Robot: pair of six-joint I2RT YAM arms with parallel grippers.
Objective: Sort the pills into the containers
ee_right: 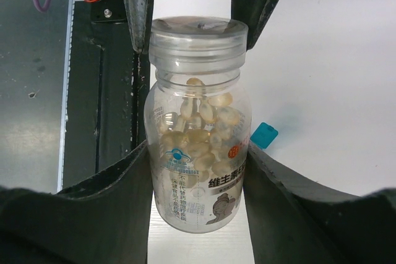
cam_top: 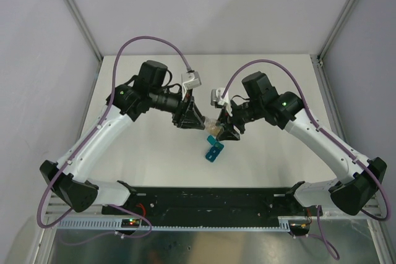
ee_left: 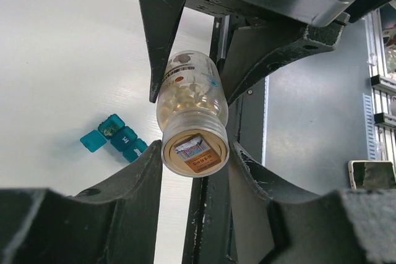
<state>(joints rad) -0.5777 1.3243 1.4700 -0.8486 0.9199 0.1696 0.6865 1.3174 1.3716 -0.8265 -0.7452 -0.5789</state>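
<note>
Barely begun: left fingers [ee_left: 124, 202] clamp the cap [ee_right: 198, 41], right fingers [ee_right: 93, 214] grip the bottle [ee_right: 198, 153]; pills [ee_right: 204, 122] sit inside, containers [ee_left: 124, 135] lie open below.

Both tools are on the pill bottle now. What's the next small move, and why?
Probably twist the cap off with the left tool while the right tool holds the bottle by its body. The cap is on, most of the pills are still inside, and the teal containers wait on the table nearby.
</note>
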